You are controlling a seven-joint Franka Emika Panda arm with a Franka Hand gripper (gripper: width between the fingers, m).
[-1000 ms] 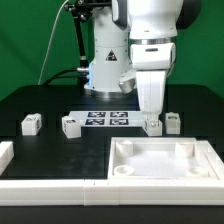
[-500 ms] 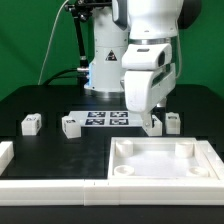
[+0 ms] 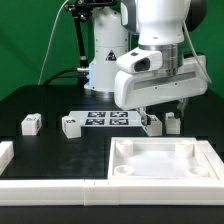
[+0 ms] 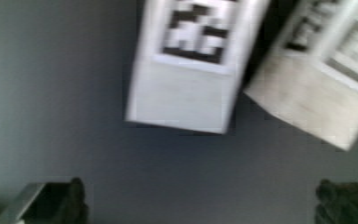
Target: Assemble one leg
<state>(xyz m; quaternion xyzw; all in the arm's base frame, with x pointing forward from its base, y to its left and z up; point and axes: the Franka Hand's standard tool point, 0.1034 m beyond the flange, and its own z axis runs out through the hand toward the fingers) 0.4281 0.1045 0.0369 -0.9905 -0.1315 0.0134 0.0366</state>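
Black table (image 3: 40, 100), a small white leg (image 3: 31, 124) and a second leg (image 3: 70, 125) toward the exterior view's left, marker board (image 3: 107, 119) mid-table, two more legs (image 3: 173, 122) just beside it, large white tabletop (image 3: 165, 172) in front.

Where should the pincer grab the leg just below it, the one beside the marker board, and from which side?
Grip the leg across its two long plain sides, about mid-length, coming from above. It is a narrow straight-sided post, tag face toward the wrist camera, so those sides suit the open pincer. A second leg lies close on one side, leaving little room there.
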